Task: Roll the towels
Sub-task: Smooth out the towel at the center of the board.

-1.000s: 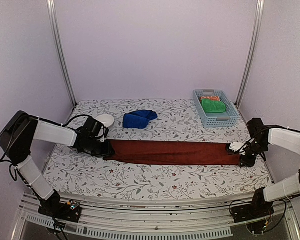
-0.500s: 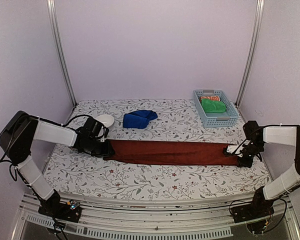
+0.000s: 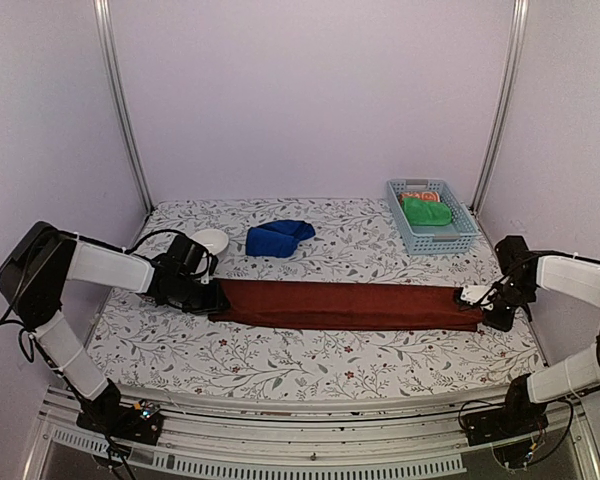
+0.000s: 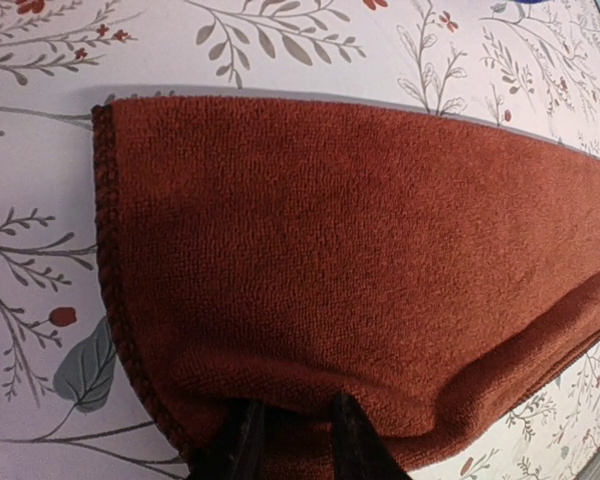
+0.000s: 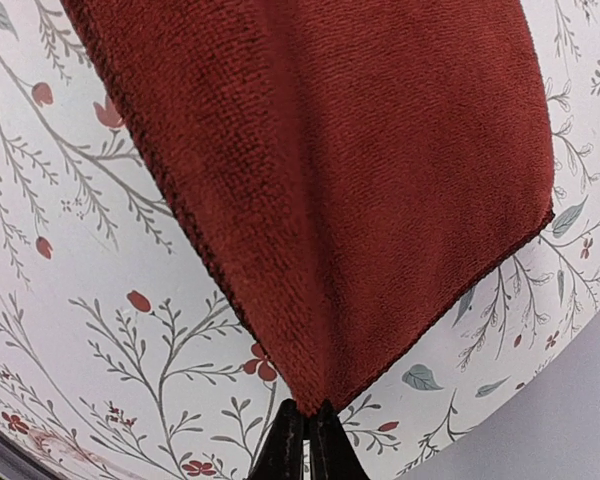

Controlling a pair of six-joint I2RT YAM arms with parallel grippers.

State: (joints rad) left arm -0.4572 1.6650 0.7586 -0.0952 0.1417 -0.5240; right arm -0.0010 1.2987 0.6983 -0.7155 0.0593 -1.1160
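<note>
The dark red towel (image 3: 345, 305) lies stretched out flat across the table, left to right. My left gripper (image 3: 212, 298) is shut on its left end; in the left wrist view a fold of the red towel (image 4: 330, 230) bulges between the two black fingers of the left gripper (image 4: 295, 425). My right gripper (image 3: 488, 318) is at the right end. In the right wrist view the right gripper (image 5: 307, 410) is pinched shut on one corner of the red towel (image 5: 360, 170). The blue towel (image 3: 278, 238) sits bunched behind it, apart from both grippers.
A white bowl (image 3: 211, 241) stands just behind the left gripper. A light blue basket (image 3: 440, 243) at the back right holds a green cloth (image 3: 426, 211) and an orange cloth (image 3: 420, 196). Walls and metal posts close in the table's sides.
The right gripper has closed onto the red towel's right corner, after shifting a little left and then back right with it. The left arm has not moved.
</note>
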